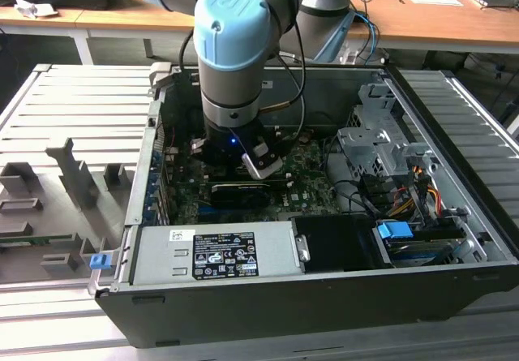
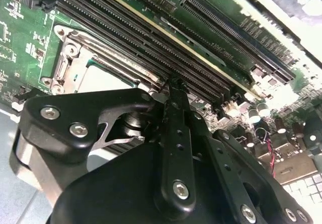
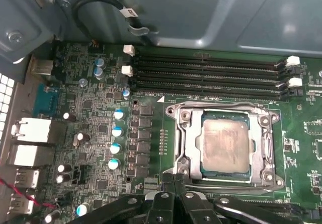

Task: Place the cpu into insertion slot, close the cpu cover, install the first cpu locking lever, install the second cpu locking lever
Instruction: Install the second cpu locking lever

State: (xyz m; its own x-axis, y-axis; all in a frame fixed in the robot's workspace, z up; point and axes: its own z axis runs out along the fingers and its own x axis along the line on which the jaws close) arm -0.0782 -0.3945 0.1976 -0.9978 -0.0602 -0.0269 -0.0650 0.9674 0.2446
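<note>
The cpu [image 3: 225, 146], a silvery-grey square, lies flat in the insertion slot [image 3: 272, 179] on the green board. The cpu cover [image 3: 191, 133], a metal frame with a square window, lies down around it. My gripper [image 3: 173, 180] is shut, its black fingertips pressed together just off the socket's corner, close to one bank of memory slots. In the second wrist view the joined fingertips [image 2: 173, 90] stand close beside the socket [image 2: 85, 73], and I cannot tell if they touch a lever. In the exterior view the arm [image 1: 231, 69] reaches down into the open computer case.
Long black memory slots [image 3: 211, 75] run along both sides of the socket. Capacitors [image 3: 116, 131], rear ports [image 3: 30, 133] and a looped black cable [image 3: 100, 5] lie nearby. Inside the case sit a long black card [image 1: 243, 192], the power supply [image 1: 215, 251] and a drive cage [image 1: 381, 146].
</note>
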